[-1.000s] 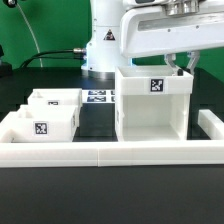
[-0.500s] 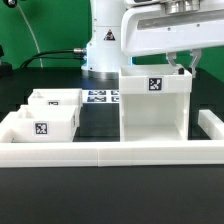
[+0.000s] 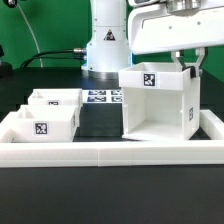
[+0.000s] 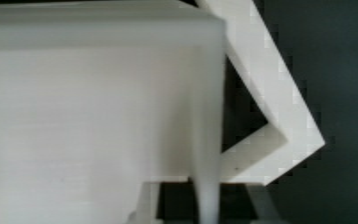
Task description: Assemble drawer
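Exterior view: the fingers (image 3: 186, 66) reach down from above and pinch the top edge of the shell's (image 3: 157, 105) right side wall. The shell stands on the tabletop (image 3: 100, 125) directly below the fingers. Its open face is turned partly toward the side where the trays (image 3: 45, 118) lie, probably so they can slide in later. Both trays rest well apart from the fingers, beyond the marker board (image 3: 100, 97), and nothing touches them. Gripping a thin wall suits turning or dragging the shell more than lifting it, I judge.

Wrist view: the wall's thin edge runs straight between the fingers (image 4: 208, 205). A dark pad shows on either side of it, seemingly closed on the wall.
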`<state>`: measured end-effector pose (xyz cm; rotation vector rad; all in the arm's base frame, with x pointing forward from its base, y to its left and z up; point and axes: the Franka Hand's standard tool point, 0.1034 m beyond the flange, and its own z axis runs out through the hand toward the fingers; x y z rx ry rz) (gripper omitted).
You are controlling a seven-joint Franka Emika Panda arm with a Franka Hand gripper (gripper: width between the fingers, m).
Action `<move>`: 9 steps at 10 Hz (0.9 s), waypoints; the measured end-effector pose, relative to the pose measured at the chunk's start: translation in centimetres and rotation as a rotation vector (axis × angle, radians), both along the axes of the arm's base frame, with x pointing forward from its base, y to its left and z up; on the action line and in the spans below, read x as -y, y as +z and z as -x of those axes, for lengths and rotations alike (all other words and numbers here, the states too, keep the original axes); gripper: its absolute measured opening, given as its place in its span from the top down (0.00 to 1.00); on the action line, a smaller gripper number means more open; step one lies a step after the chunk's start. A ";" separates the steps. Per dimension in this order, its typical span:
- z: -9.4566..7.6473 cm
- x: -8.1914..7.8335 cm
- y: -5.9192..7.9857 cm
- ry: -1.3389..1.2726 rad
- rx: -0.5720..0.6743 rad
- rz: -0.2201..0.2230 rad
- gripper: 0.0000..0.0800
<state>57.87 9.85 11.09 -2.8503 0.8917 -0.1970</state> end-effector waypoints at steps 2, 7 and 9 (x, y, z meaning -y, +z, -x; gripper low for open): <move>0.0 -0.4 0.1 -0.081 -0.006 -0.026 0.95; 0.6 0.3 0.1 -0.487 -0.088 -0.103 0.94; 1.2 0.3 -0.3 -0.669 -0.146 -0.143 0.95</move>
